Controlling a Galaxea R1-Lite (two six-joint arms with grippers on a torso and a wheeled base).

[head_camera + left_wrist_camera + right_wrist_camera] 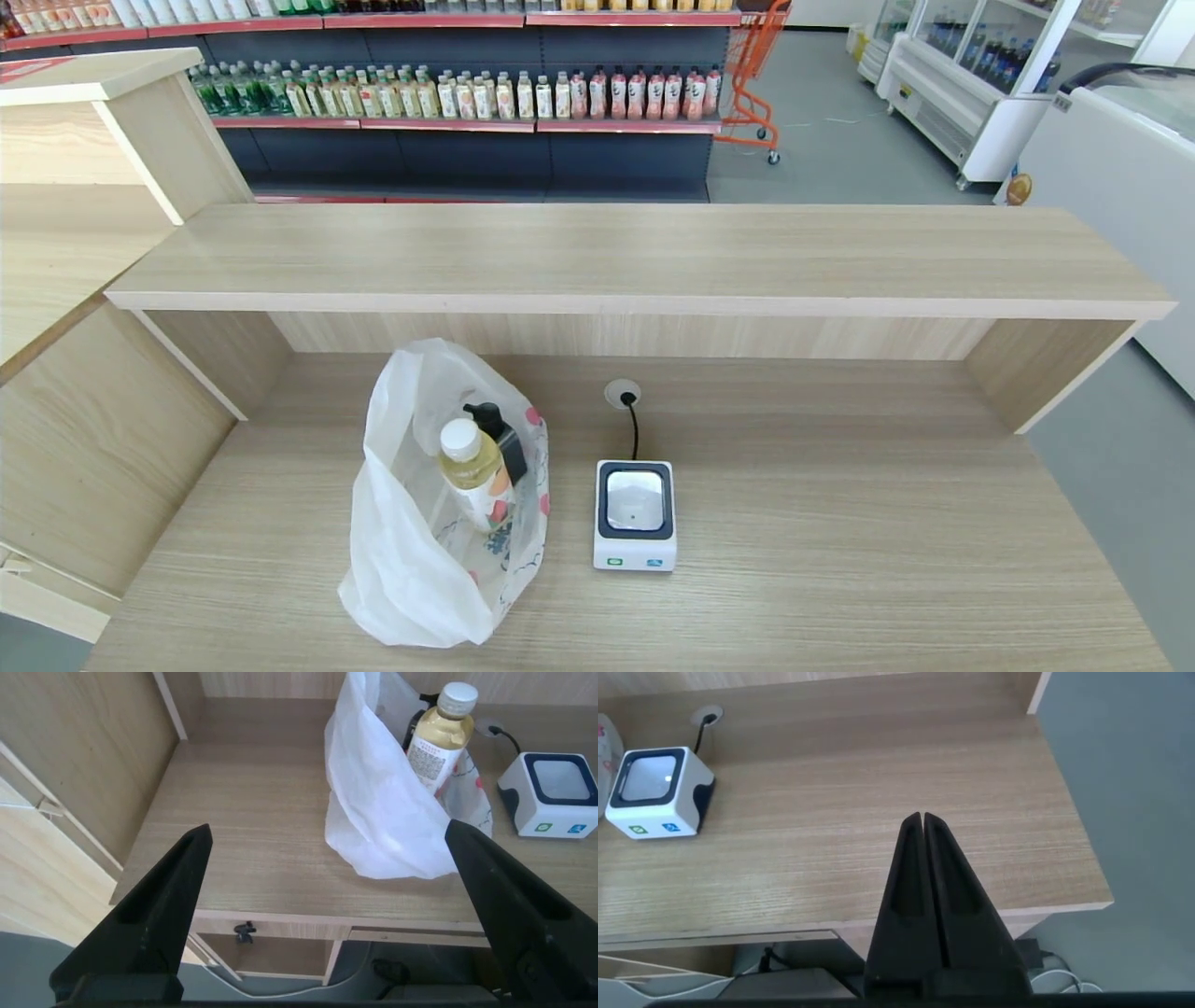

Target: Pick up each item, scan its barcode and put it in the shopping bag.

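A white plastic shopping bag [420, 560] stands on the wooden counter [840, 560], left of the scanner. Inside it are a yellow drink bottle [474, 471] with a white cap and a dark bottle with a black pump top [495, 429]. The bag [383, 812] and the drink bottle [437, 742] also appear in the left wrist view, beyond my left gripper [332, 877], which is open and empty, held off the counter's near edge. My right gripper [922, 826] is shut with nothing in it, above the counter's near right part. The white barcode scanner [635, 513] sits mid-counter.
A raised wooden ledge [635, 261] runs across the back of the counter, with side walls at left and right. The scanner's cable [634, 425] leads to a grommet. Store shelves of bottles [467, 93] and freezers [980, 84] stand beyond.
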